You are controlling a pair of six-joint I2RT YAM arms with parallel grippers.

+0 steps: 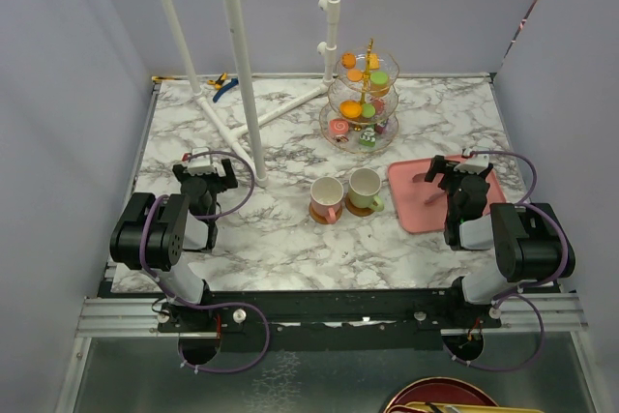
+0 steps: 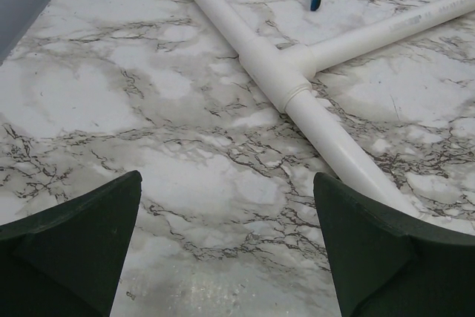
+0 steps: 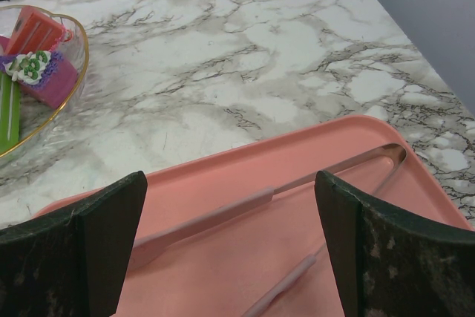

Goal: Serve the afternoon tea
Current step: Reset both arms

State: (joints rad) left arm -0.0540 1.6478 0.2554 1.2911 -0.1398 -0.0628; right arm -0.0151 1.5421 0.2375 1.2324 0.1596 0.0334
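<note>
Right gripper [image 1: 457,173]: jaws spread wide, nothing held, poised over pink tray [image 1: 411,205]. Tongs [image 3: 223,211] seen just below, long axis run nearly finger to finger; wrist turn judged needed. Tiered stand [image 1: 362,103] ahead-left, green mug [image 1: 365,188] left, both nearer right arm. Left gripper [image 1: 205,173] spread, empty.
</note>
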